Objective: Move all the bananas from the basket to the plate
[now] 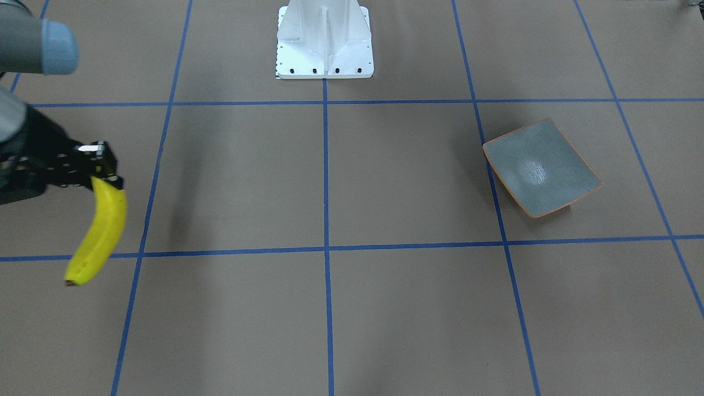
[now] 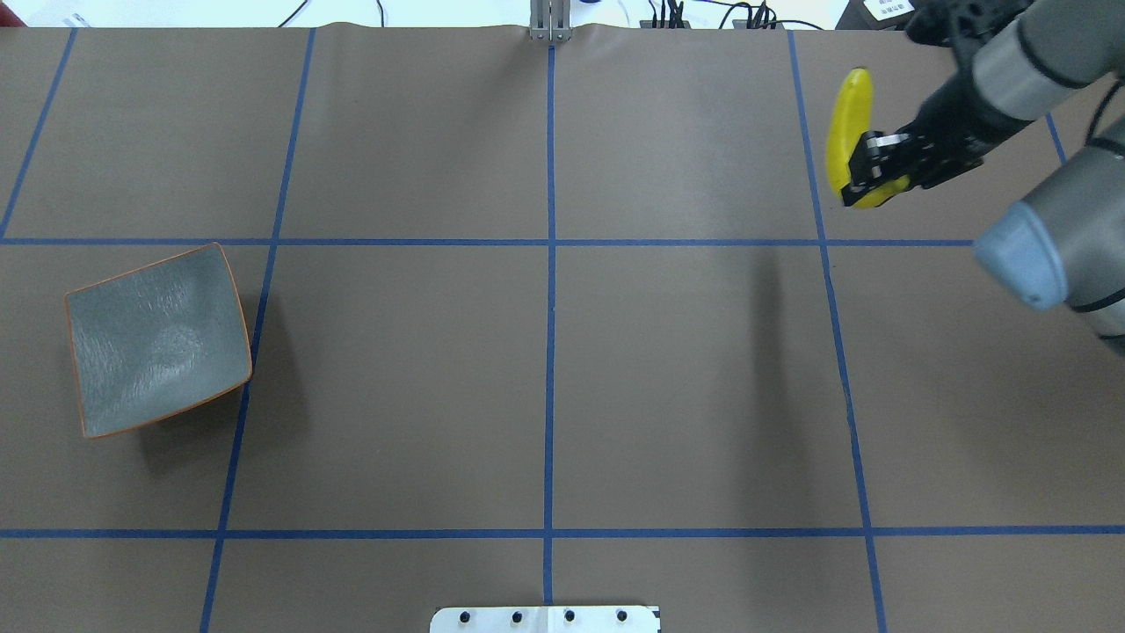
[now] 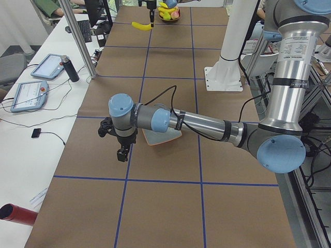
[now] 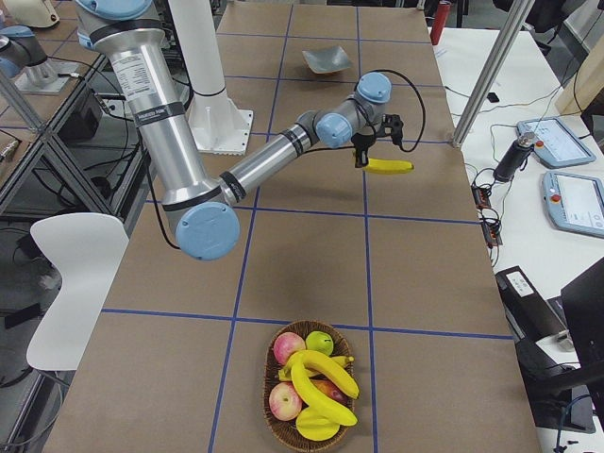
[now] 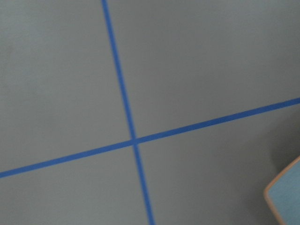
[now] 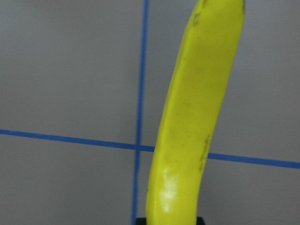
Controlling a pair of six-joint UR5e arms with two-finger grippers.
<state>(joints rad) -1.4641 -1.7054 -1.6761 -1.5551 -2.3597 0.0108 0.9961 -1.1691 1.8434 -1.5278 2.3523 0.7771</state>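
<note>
At the robot's edge of the worktop (image 2: 395, 396), about mid-length, stands the white mount (image 2: 545, 618) that carries the arms. Blue tape lines (image 2: 549, 352) divide the brown surface into squares.

Farther out, roughly midway between that edge and the operators' edge, two things lie well apart. Toward the left end sits the plate (image 2: 158, 343), grey-green with a thin orange-brown rim. It lies flat on the surface, and its whole glazed inside is showing. Close to the right end edge sits the basket (image 4: 283, 436), a dark woven bowl heaped with bananas (image 4: 326, 377) and apples (image 4: 289, 347).

The left gripper (image 3: 122, 155) hangs fingers-down above the worktop near the plate. It shows only in the view from the table's left end, so I cannot tell whether its fingers are apart or together. Its wrist camera looks down on a crossing of tape lines, with one corner of the plate at the lower right of that view.

Nearer the operators' edge, in the right half of the worktop, the right gripper (image 2: 866, 180) pinches one banana (image 2: 851, 123) close to one end. Its black fingers (image 2: 857, 167) press on either side of the fruit. The banana is held clear of the surface, and its free, dark-tipped end points toward the operators' edge. It lies between the basket and the plate along the table's length, well apart from both.
</note>
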